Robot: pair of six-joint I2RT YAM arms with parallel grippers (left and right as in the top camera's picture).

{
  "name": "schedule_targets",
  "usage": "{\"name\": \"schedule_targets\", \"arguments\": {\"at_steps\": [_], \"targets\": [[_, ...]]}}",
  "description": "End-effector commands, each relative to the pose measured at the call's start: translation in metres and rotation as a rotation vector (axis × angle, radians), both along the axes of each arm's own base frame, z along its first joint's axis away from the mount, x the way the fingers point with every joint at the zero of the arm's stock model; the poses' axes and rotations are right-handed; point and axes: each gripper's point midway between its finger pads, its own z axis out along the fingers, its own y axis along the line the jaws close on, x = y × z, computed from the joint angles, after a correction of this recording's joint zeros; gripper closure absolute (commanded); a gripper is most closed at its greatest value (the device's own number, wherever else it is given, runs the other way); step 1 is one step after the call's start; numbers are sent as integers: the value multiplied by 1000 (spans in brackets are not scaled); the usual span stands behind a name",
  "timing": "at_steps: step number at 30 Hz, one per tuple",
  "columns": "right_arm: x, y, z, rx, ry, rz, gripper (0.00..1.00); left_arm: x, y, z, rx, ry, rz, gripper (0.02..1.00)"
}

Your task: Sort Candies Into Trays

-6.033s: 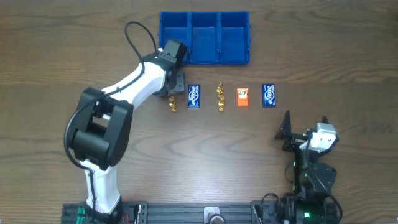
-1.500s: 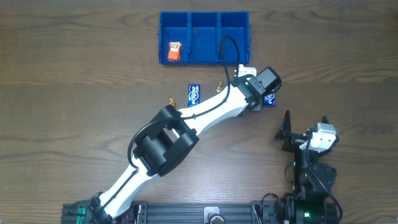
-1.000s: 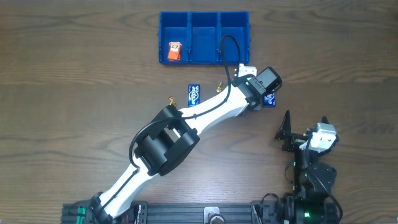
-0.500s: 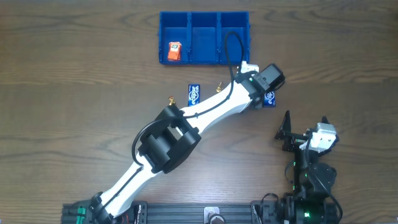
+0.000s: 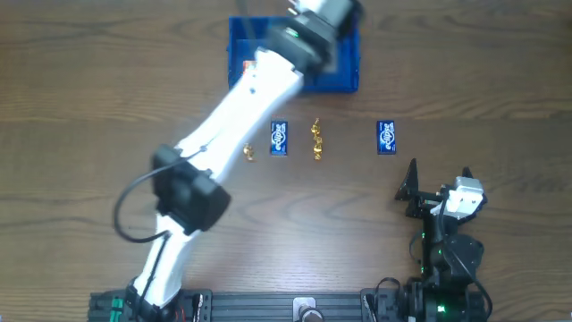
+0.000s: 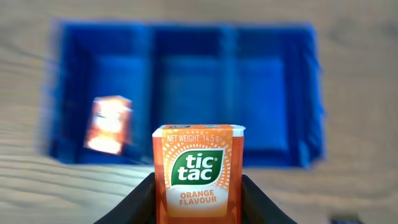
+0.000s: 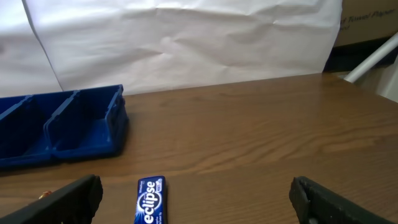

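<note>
One orange mint box (image 6: 199, 171) is pinched upright in the left gripper (image 6: 199, 208), raised near the blue three-bin tray (image 6: 277, 93) at the table's (image 5: 500, 107) twelve o'clock — the carrying step. Another orange box (image 6: 109, 124) lies in the tray's nine-o'clock bin; next, probably, line up over it and release.

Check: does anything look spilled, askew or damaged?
Nothing stands out. The left gripper holds an orange box near the blue tray; a second box lies in its end compartment; other candies lie in a row.
</note>
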Motion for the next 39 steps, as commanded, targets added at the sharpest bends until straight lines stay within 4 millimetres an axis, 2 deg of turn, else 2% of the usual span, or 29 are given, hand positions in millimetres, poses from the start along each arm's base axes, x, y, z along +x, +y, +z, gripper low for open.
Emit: {"name": "schedule_targets", "arguments": {"at_steps": [1, 8, 12, 21, 39], "targets": [[-1, -1, 0, 1, 0, -2, 1, 22, 49, 25, 42, -37, 5, 702], [-1, -1, 0, 1, 0, -2, 1, 36, 90, 2, 21, 44, 23, 706], [-1, -1, 0, 1, 0, -2, 1, 41, 105, -18, 10, 93, 25, 704], [-1, -1, 0, 1, 0, -2, 3, 45, 100, -62, 1, 122, -23, 678], [-1, -1, 0, 1, 0, -2, 1, 46, 105, -85, 12, 159, -14, 665]]}}
